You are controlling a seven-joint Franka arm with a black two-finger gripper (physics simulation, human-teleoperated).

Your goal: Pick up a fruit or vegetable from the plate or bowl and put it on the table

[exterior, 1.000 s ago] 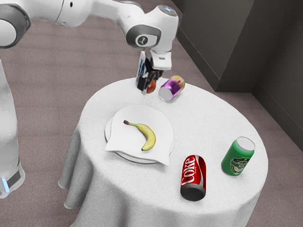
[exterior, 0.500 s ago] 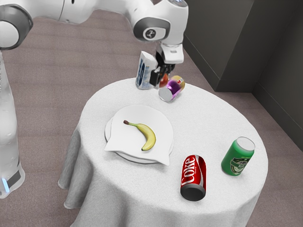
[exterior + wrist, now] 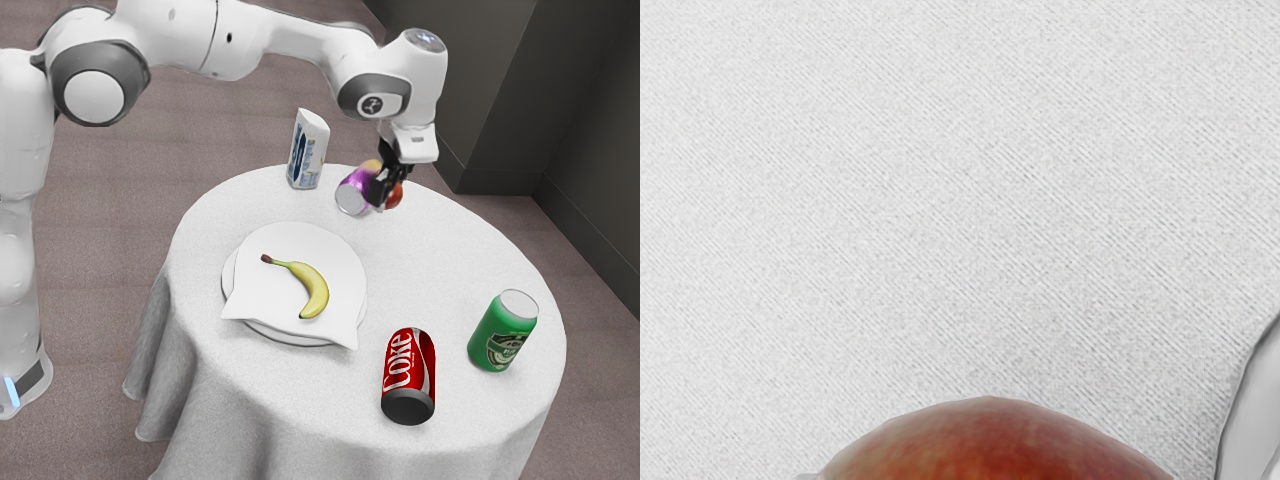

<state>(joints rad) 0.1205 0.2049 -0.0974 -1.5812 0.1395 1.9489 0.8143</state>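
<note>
- Table (image 3: 455, 265): probably a steady landing surface.
- Plate (image 3: 228, 283): supports the banana (image 3: 315, 285).
- Gripper (image 3: 387, 196): jaws closed around the red fruit (image 3: 394, 197), presumably securing it for placement.
- Red fruit: held over the table near the purple can (image 3: 353, 192).

White-and-blue carton (image 3: 308, 150) upright | purple-and-yellow can (image 3: 352, 191) on its side, near carton, partly hidden | red Coke can (image 3: 409, 365) | green can (image 3: 502, 332) upright, to the exterior view's right of the Coke | dark wall (image 3: 520, 90) beyond
</note>
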